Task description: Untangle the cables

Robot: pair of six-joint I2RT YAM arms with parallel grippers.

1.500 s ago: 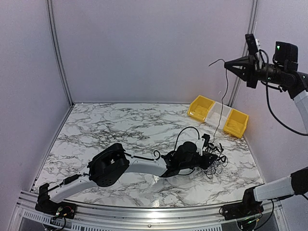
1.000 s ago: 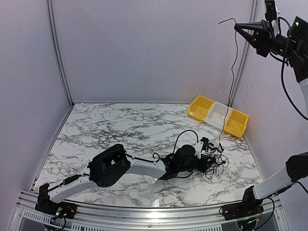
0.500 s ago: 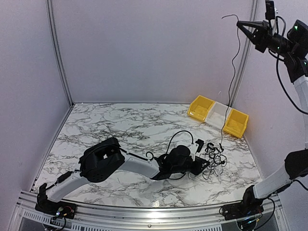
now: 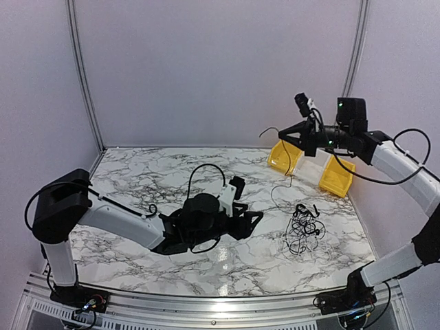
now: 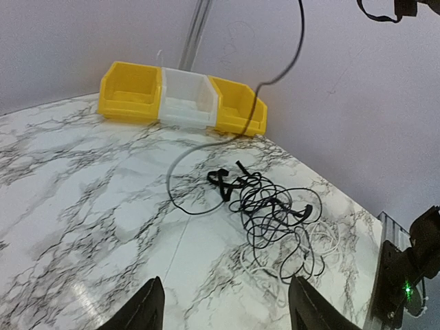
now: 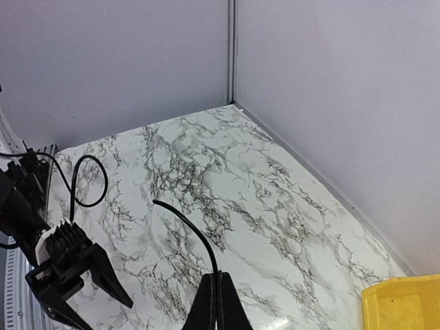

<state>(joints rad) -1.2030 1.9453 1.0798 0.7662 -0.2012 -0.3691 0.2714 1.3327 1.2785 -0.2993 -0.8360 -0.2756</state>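
Left gripper [image 5: 227,292] jaws wide, cables [image 5: 275,216] ahead

Tangled cables [image 5: 275,216] lie near three bins [image 5: 182,100], one strand [image 5: 302,34] apparently lifted.

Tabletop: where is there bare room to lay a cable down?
Back-left marble, bordered by the back wall and the left arm, is bare. So is the front strip below the tangle. Crowded: right side, with tangle, hanging cable and bins.
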